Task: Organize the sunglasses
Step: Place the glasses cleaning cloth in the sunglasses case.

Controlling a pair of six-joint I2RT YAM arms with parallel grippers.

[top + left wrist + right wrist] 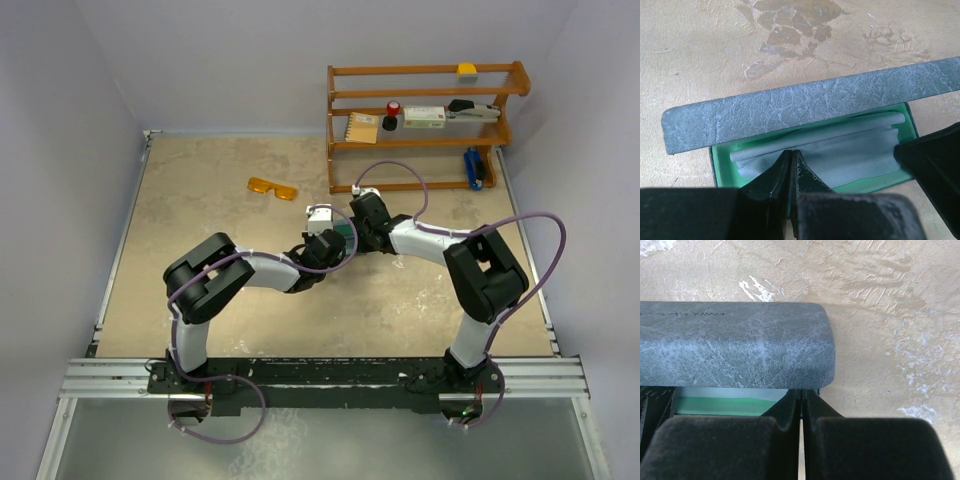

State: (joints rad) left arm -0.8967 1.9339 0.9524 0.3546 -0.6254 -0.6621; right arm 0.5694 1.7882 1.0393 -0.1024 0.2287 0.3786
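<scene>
Overhead, your translucent orange sunglasses (pixel 272 187) lie on the beige surface (pixel 200 215), toward eleven o'clock from its middle. Left wrist: left gripper (pixel 791 156) pinched together, tips at the pale blue cloth (pixel 850 152) inside the open blue-grey case (pixel 790 111). Right wrist: right gripper (pixel 801 396) together, six o'clock of its lid (pixel 735 345).

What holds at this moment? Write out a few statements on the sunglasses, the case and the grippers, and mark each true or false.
1. The case is open. True.
2. The sunglasses lie inside the case. False: they lie on the table, apart from the case and both arms.
3. A light blue cloth lies in the case's green interior. True.
4. The right gripper is wide open. False: its jaws are shut, right at the case's edge.
</scene>
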